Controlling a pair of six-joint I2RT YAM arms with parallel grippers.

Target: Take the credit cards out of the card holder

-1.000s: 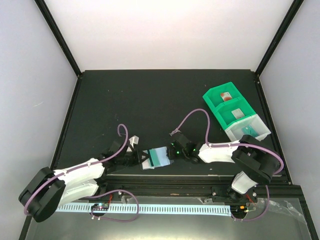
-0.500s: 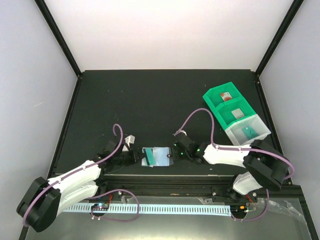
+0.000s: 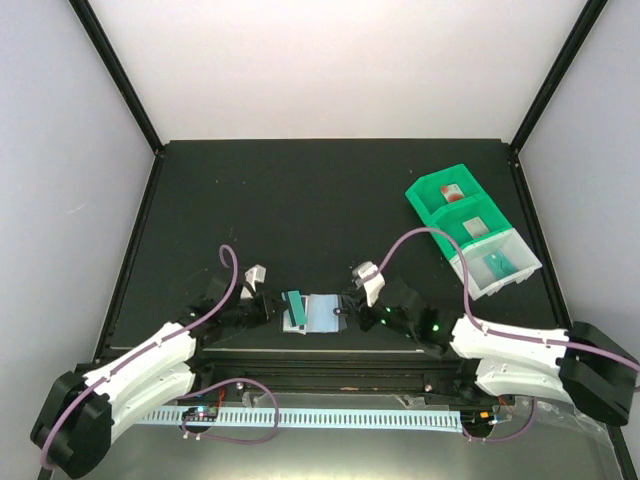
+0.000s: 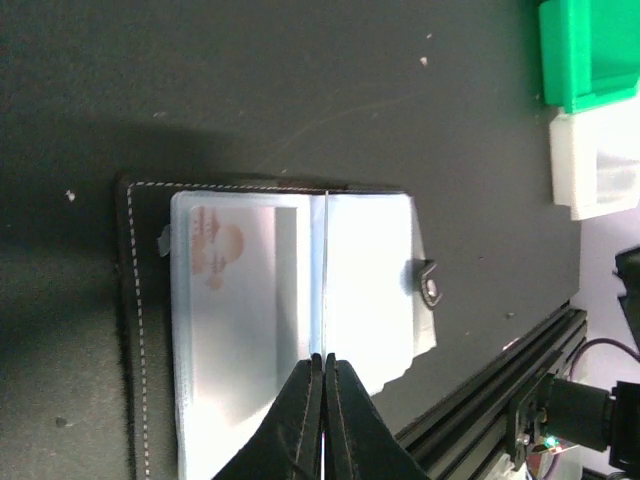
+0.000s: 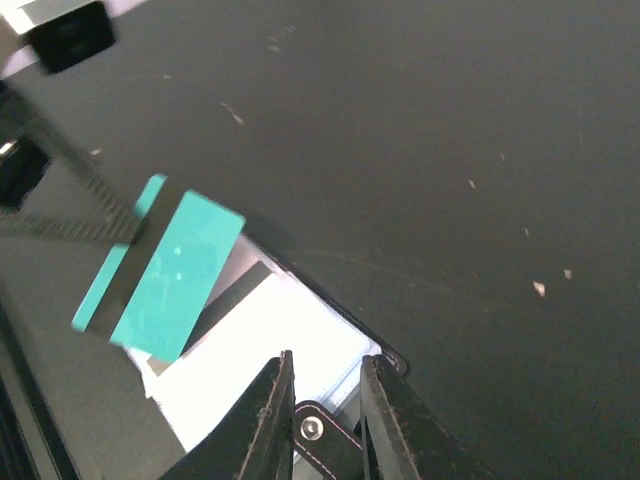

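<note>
The card holder (image 3: 322, 313) lies open near the table's front edge, black outside (image 4: 133, 320), pale inside. My left gripper (image 3: 272, 306) (image 4: 322, 357) is shut on a teal credit card (image 5: 165, 270) with a black stripe. It holds the card on edge over the holder's left half, clear of the pockets. Another card with a red-orange print (image 4: 215, 250) shows through the left pocket. My right gripper (image 3: 343, 313) (image 5: 327, 356) is at the holder's right edge. Its jaws stand a little apart, straddling the black clasp tab (image 5: 315, 432) (image 4: 428, 282), with a gap on one side.
Green bin trays (image 3: 455, 205) and a clear tray (image 3: 495, 262) holding small items stand at the right rear, also showing as green (image 4: 590, 50) and clear (image 4: 600, 165) bins. The table's front rail (image 3: 330, 365) runs just in front of the holder.
The teal card has shifted a little left over the holder in the left gripper. The right arm's body has swung right and low while its gripper stayed at the holder's right edge.
</note>
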